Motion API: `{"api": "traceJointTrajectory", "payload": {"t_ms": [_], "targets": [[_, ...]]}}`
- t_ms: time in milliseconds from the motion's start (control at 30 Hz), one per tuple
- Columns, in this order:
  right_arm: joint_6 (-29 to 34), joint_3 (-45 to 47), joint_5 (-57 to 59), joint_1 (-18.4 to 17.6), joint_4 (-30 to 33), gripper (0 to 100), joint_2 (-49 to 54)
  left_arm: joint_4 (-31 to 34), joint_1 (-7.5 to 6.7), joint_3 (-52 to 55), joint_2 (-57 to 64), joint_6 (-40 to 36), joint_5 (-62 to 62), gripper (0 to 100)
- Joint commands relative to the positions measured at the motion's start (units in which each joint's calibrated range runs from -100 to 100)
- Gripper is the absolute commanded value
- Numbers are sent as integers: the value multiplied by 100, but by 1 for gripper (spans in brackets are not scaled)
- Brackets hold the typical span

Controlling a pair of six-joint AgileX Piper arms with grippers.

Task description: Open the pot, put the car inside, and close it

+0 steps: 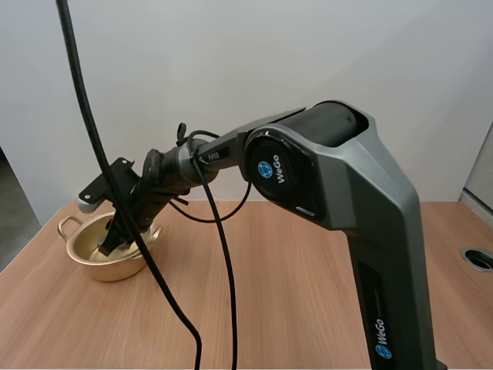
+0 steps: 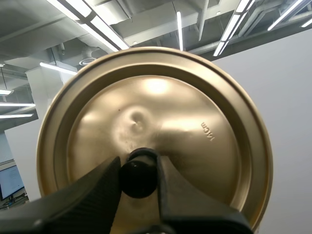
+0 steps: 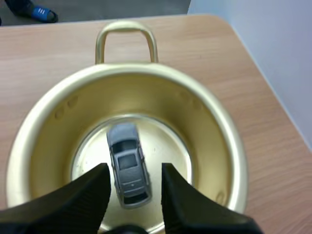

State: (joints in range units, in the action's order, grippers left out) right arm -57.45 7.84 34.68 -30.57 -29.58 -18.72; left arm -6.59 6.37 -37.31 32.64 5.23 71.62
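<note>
A gold pot (image 1: 115, 270) stands uncovered on the wooden table at the far left. My right gripper (image 1: 115, 239) reaches down into it. In the right wrist view a small grey toy car (image 3: 127, 168) lies on the floor of the pot (image 3: 214, 131). My right gripper (image 3: 134, 168) is open, one finger on each side of the car's rear, with a gap at one side. My left gripper (image 2: 137, 165) is shut on the black knob (image 2: 139, 174) of the gold lid (image 2: 165, 107) and holds the lid up in the air, its top side facing the camera.
The pot has a loop handle (image 3: 126, 34) on the side toward the table's edge, where the floor and a blue shoe (image 3: 38, 12) show. A round cable hole (image 1: 479, 258) sits in the table (image 1: 293, 308) at the far right.
</note>
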Motion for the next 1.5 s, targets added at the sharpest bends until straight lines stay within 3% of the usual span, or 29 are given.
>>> {"api": "traceJointTrajectory", "payload": {"t_ms": [0, 200, 267, 333, 400, 567, 733, 833, 1067, 1233, 1467], "targets": [[-1, 5, -94, -2, 3, 60, -29, -1, 0, 2, -4, 6, 2, 0], [89, 5, -168, 6, 139, 60, 21, -1, 0, 2, -4, 102, 165, 0], [321, 5, -195, 47, 294, 54, 143, -1, 0, 2, -17, 102, 184, 0], [500, 5, -327, 137, 373, 34, 327, -1, 0, 2, -17, 102, 184, 0], [557, 5, -364, 294, 373, 0, 594, -1, 0, 2, -17, 102, 184, 0], [817, 5, 176, 876, 373, 0, 1285, -1, 0, 2, -94, 102, 601, 0], [1023, 5, 1484, 1728, 373, 0, 1786, -1, 0, 199, -412, 102, 1650, 0], [1012, 5, 2116, 2289, 373, 0, 1993, 100, 0, 544, -647, 92, 2070, 0], [687, 490, 2284, 3329, 106, 0, 2724, 172, 0, 1868, -1275, 92, 2296, 0], [449, 878, 2284, 3763, -180, 0, 3381, 172, 0, 3144, -1868, 102, 1990, 0], [393, 1040, 2268, 3904, -281, 0, 4085, 261, 0, 4807, -2347, 89, 895, 0]]}}
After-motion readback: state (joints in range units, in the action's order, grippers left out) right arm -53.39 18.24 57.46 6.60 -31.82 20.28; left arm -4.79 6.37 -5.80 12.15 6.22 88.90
